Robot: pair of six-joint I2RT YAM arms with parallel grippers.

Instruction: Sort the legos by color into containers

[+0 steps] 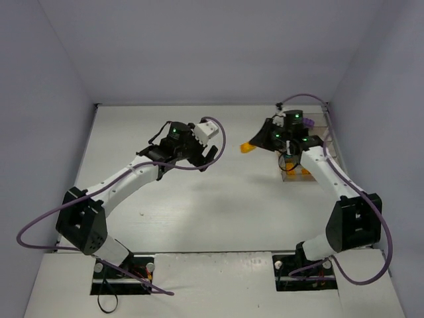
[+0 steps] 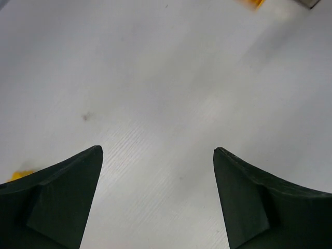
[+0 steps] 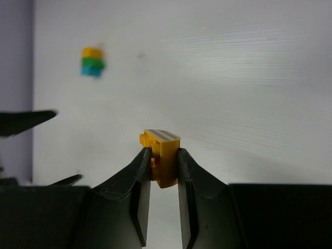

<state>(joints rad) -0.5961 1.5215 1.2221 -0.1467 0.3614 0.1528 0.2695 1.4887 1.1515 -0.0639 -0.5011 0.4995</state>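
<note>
My right gripper (image 3: 164, 152) is shut on an orange rounded lego (image 3: 163, 139) and holds it above the table; in the top view the lego (image 1: 246, 148) sticks out left of the gripper (image 1: 256, 144). The clear containers (image 1: 296, 176) stand along the right wall, mostly hidden under the right arm; the near one holds orange legos (image 1: 305, 172), and a purple lego (image 1: 309, 122) shows farther back. A small stack of orange, green and teal legos (image 3: 92, 61) sits far off on the table. My left gripper (image 2: 157, 150) is open and empty over bare table, at centre-left in the top view (image 1: 207, 160).
An orange scrap (image 2: 21, 175) peeks out beside the left finger in the left wrist view, and another orange bit (image 2: 252, 3) shows at its top edge. Grey walls close in the table on the left, back and right.
</note>
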